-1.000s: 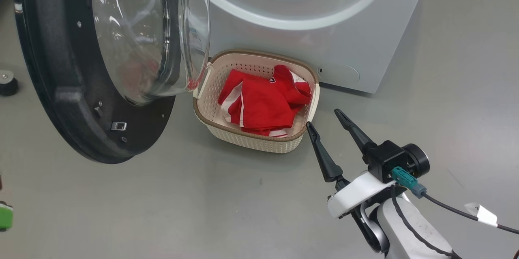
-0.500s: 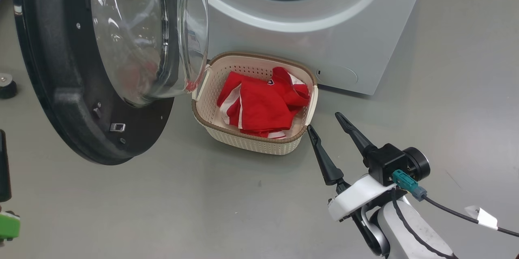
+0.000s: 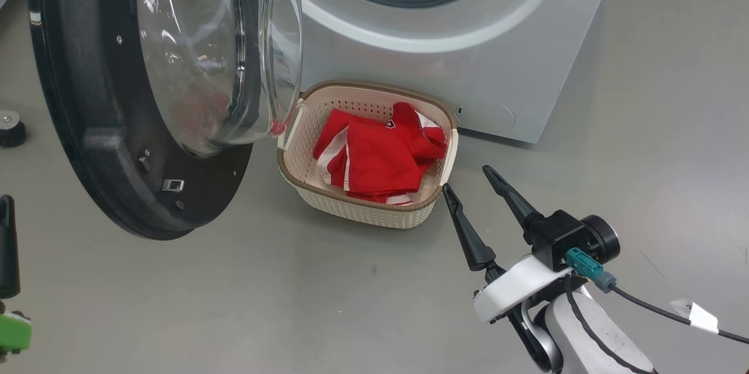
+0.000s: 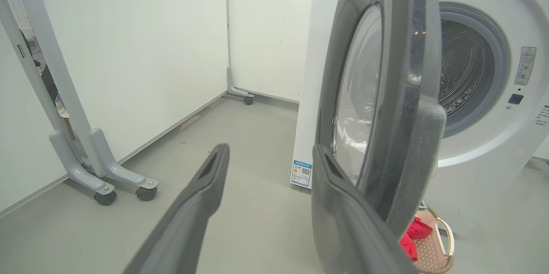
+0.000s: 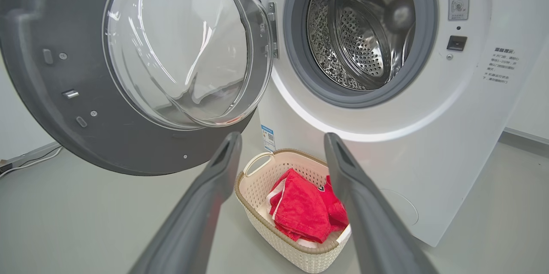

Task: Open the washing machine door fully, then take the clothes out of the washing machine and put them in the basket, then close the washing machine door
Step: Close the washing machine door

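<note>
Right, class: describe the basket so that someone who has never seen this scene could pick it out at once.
Find the big white washing machine with its round door swung open. On the grey floor right in front of it sits the basket: small, cream, perforated, brown-rimmed, holding red clothes.

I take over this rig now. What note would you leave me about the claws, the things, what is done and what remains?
Left claw: open, empty, close to the outer side of the door; I cannot tell whether they touch.
Right claw: open, empty, above the floor, just right of the basket.
Things: the door is wide open. The clothes are in the basket, which stands on the floor in front of the washer.
Done: door opened, clothes moved. The drum looks empty.
Left: close the door.
</note>
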Controlling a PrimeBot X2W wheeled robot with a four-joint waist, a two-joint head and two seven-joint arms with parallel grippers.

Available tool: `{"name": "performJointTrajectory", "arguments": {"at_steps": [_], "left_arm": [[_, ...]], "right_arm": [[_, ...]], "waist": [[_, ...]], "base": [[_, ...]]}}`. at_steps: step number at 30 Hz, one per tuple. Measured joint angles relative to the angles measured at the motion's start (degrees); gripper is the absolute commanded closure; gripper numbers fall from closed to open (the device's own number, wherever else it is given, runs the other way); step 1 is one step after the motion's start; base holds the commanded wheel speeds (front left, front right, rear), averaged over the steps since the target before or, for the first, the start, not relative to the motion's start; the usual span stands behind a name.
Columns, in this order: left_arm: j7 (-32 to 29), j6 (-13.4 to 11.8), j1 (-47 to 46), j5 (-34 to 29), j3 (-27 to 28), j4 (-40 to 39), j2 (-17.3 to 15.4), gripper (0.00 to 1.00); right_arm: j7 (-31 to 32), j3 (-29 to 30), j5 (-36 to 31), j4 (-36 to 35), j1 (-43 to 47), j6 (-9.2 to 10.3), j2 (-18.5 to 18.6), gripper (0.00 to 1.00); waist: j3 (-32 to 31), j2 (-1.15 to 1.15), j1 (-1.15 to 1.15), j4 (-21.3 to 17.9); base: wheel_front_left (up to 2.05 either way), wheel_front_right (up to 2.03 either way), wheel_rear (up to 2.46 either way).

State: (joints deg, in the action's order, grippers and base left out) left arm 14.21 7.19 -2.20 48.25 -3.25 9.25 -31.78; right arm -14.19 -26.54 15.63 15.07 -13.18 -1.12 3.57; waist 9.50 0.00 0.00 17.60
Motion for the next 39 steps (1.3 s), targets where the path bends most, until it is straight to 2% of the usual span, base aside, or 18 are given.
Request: {"name": "performJointTrajectory", "arguments": {"at_steps": [14,38,39], "left_arm": [[0.07,0.00,-0.01,0.66,-1.31,1.14,-1.24,0.00],[0.08,0.00,-0.17,0.76,-0.87,1.07,-1.33,0.00],[0.08,0.00,-0.18,0.87,-0.90,1.05,-1.33,0.36]], "right_arm": [[0.00,-0.01,0.00,-0.20,0.77,-0.29,-0.02,0.00],[-0.01,0.26,0.00,-0.80,0.82,-0.25,-0.03,0.00],[-0.01,0.27,-0.01,-0.80,0.82,-0.25,-0.03,0.00]], "waist": [[-0.41,0.00,0.00,-0.14],[0.47,0.00,0.00,0.08],[0.50,0.00,0.00,0.09]], "base": [[0.00,0.00,0.00],[0.00,0.00,0.00],[0.00,0.00,0.00]]}}
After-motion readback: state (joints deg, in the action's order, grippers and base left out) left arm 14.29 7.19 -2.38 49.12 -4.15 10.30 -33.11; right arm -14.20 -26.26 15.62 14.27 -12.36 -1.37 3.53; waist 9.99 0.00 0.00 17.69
